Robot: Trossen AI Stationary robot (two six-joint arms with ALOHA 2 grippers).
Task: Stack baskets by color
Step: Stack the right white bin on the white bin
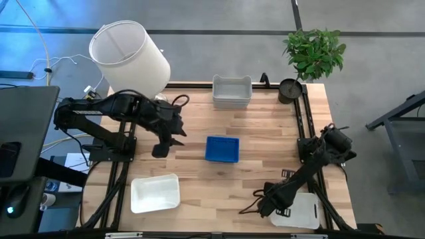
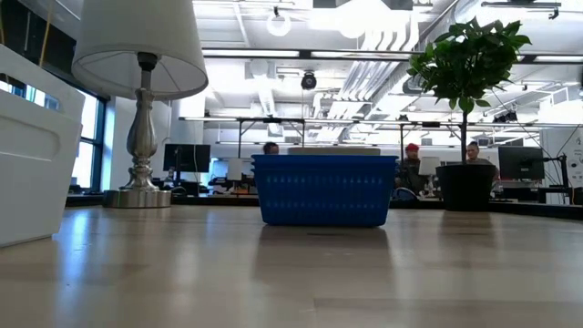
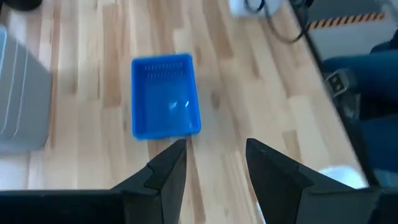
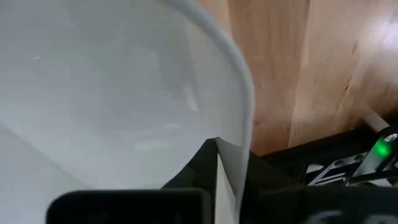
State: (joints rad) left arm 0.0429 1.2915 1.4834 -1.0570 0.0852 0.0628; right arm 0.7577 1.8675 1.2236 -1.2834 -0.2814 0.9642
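Reaching low across the near right corner of the counter [image 1: 199, 192], the right arm stretches from its base at the right edge toward the front, its right claw [image 1: 271, 204] down at the white basket [image 1: 299, 211] that lies there; in the right wrist view the dark fingers [image 4: 202, 165] are pressed together on the basket's thin rim [image 4: 239, 124], one inside the wall and one outside, so it pinches that white basket. The left arm is folded out from its base at the left edge, elbow bent, forearm angled toward the middle, with the left claw [image 1: 161, 147] hanging above bare wood just left of the blue basket [image 1: 222, 149]; its fingers [image 3: 168, 171] are spread apart with nothing between them, and the left wrist view looks past them at the blue basket [image 3: 165, 96] lying ahead, apart from the claw. Blue basket sits upright near the counter's middle, alone. Another white basket [image 1: 155, 192] lies at the front left, well apart from both claws. A stack of pale grey baskets [image 1: 232, 91] sits at the far edge, centre. Lamp [image 1: 129, 56] stands at the far left corner, potted plant [image 1: 312, 56] at the far right. Low view shows the blue basket [image 2: 324, 189] side on, the lamp base to its left, people seated in the room behind.
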